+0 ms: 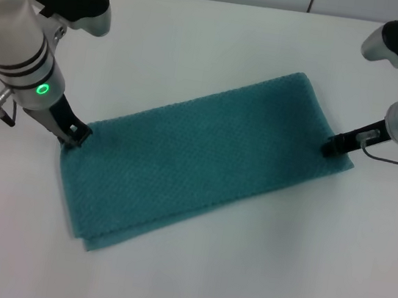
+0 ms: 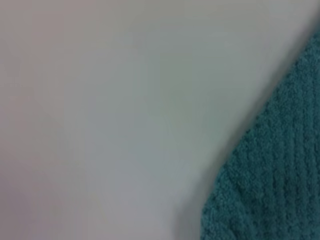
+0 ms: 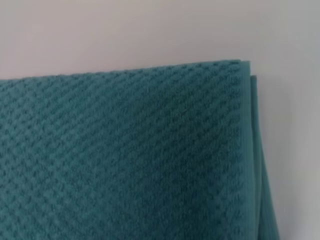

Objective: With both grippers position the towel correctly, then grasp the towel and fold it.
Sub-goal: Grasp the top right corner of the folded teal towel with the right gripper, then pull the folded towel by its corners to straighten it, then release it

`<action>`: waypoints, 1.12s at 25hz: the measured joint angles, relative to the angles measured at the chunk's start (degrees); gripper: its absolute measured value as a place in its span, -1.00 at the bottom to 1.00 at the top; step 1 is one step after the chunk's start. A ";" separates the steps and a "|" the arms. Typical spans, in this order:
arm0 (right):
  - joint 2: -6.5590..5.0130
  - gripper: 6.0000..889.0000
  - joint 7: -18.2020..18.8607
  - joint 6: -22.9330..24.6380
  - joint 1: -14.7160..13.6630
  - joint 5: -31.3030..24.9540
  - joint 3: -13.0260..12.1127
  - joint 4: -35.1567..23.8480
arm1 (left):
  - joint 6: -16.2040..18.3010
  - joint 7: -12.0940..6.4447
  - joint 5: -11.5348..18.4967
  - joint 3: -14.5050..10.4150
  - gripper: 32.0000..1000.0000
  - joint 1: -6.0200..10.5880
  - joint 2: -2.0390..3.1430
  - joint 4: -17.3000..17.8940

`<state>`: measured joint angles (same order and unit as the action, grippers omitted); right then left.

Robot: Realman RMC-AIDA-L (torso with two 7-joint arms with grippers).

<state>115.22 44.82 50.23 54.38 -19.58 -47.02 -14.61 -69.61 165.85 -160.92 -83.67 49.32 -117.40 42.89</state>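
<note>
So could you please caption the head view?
Left pincer and right pincer at opposite ends of the towel.

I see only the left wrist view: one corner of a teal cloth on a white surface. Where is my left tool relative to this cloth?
Observer: In the head view, the left tool is at the far left corner of the teal, waffle-textured, rectangular terry towel.
Operator: And where is the other arm?
Observer: The right tool is at the towel's opposite short edge, on the robot's right side.
Operator: Is the towel a single layer or doubled?
Observer: It is doubled. The right wrist view shows a second layer peeking out past the top one at a corner.
</note>
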 joint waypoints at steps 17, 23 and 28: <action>-0.09 -0.62 1.94 5.60 -0.26 -0.43 0.70 -0.50 | 0.28 0.00 -0.52 0.60 -0.78 0.32 0.40 2.22; -0.08 -0.67 2.90 7.70 -0.48 -0.62 0.71 -0.54 | 0.76 0.13 -0.54 0.62 -0.77 0.51 0.41 2.64; -0.08 -0.67 4.24 9.51 -0.87 -0.64 0.78 -0.74 | 0.79 0.23 -0.54 0.66 -0.76 0.81 0.54 2.81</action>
<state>115.13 49.06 59.75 53.50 -20.22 -46.25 -15.36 -68.81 166.08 -161.46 -83.01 50.13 -116.86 45.70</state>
